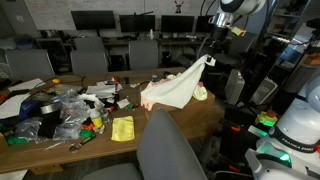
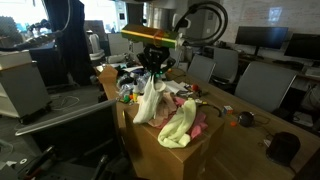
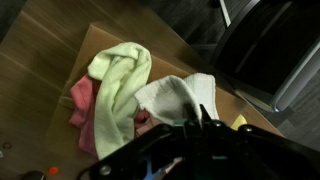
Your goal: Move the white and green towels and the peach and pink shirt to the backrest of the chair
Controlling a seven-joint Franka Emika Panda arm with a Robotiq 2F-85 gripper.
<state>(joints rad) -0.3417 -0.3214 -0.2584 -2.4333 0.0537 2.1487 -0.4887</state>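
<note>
My gripper (image 1: 209, 60) (image 2: 153, 70) is shut on a corner of the white towel (image 1: 176, 90) (image 2: 147, 102), which hangs lifted over the wooden table's end. In the wrist view the gripper (image 3: 199, 113) pinches the white towel (image 3: 185, 92) from above. The pale green towel (image 2: 180, 124) (image 3: 120, 72) lies crumpled on a cardboard box, on top of the pink shirt (image 2: 201, 122) (image 3: 80, 100). I cannot make out the peach shirt. The grey backrest of the chair (image 1: 176, 146) stands just in front of the table's end, below the hanging towel.
The wooden table (image 1: 150, 128) (image 2: 225, 150) carries a heap of clutter (image 1: 65, 108) and a small bright yellow cloth (image 1: 122, 128). Other grey chairs (image 1: 90, 60) (image 2: 265, 85) line the table's sides. Monitors stand behind. A robot base (image 1: 295, 125) is close by.
</note>
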